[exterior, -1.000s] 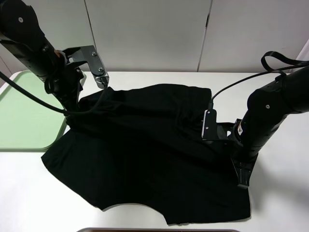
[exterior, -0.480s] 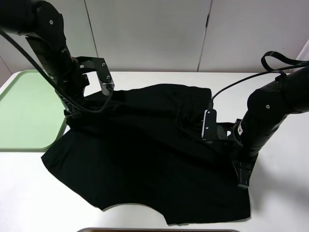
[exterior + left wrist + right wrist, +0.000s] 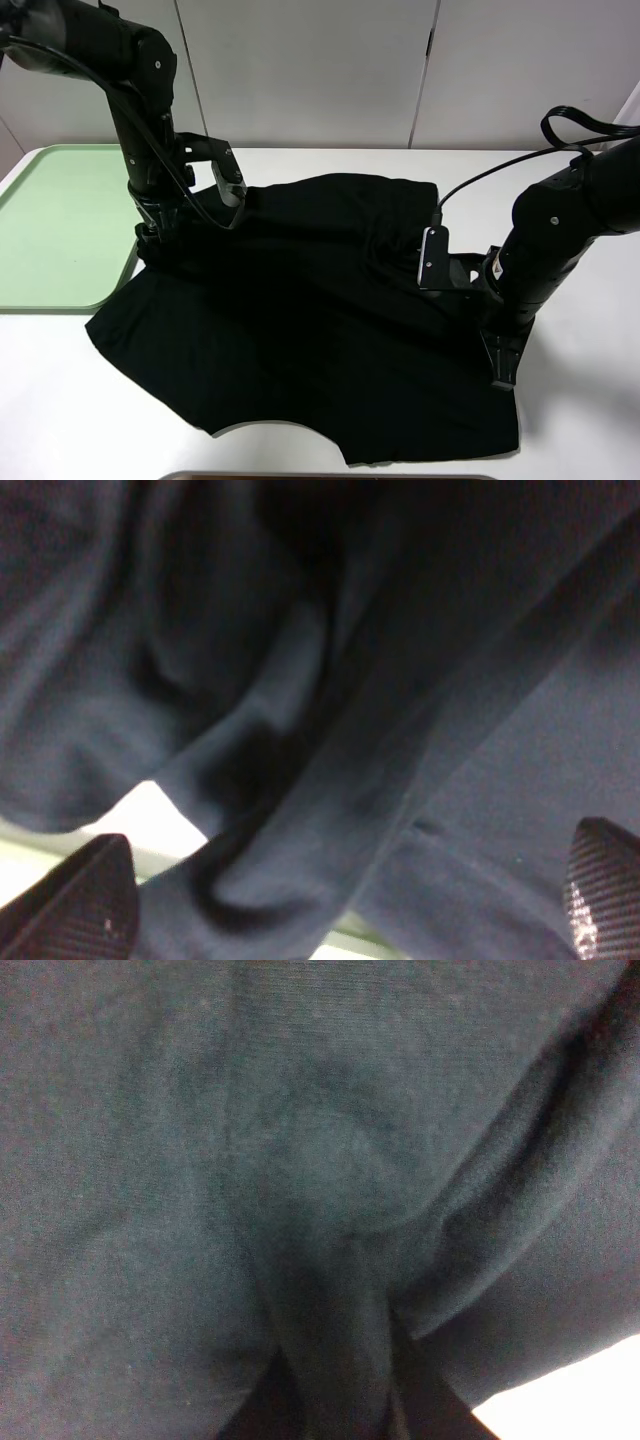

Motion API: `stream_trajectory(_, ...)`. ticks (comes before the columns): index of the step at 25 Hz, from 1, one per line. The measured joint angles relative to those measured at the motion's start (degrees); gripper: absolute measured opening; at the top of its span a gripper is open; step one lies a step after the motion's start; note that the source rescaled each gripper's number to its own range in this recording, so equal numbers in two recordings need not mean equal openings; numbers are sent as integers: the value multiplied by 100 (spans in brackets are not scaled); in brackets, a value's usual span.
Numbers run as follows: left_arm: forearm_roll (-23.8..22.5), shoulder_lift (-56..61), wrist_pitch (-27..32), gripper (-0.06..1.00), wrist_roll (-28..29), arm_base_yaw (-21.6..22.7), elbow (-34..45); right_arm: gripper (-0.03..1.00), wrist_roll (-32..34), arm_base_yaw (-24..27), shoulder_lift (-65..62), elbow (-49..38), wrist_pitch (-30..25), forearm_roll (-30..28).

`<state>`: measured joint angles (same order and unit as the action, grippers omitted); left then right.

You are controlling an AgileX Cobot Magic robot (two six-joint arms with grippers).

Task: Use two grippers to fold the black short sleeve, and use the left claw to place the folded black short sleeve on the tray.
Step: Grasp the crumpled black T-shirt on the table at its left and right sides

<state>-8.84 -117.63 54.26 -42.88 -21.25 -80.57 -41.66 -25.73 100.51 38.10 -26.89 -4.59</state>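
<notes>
The white table (image 3: 600, 430) stands before pale wall panels. The black short sleeve (image 3: 300, 300) lies spread and rumpled at centre, not yet folded, and the tray (image 3: 50, 230) at 9 o'clock is bare. The left claw (image 3: 231, 190), fingers wide apart, hovers over the cloth's 10 o'clock edge. At 4 o'clock the right gripper (image 3: 500, 366) is pinched tight on the hem. Folding and placing both remain.

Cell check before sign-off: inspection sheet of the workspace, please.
Surface: white table, shirt covers its middle.
Job's things: shirt spread out, rumpled; tray at left, shirt not on it.
Clutter: nothing seen.
Grippers: left gripper open over shirt's upper left part; right gripper shut on shirt's right edge.
Cables: black cable loops in the air at right.
Surroundings: white wall panels behind.
</notes>
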Motion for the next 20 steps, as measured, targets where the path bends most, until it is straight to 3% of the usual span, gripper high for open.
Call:
stream_trajectory(11,8,-227,76,75,239,0,0,0,19,0,0,0,7,16)
stream_trajectory(13,8,-227,76,62,253,0,0,0,74,0,0,0,7,16)
stream_trajectory(17,2,-227,83,28,253,0,0,0,127,0,0,0,10,16)
stream_trajectory(20,13,-227,83,10,255,0,0,0,146,0,0,0,10,16)
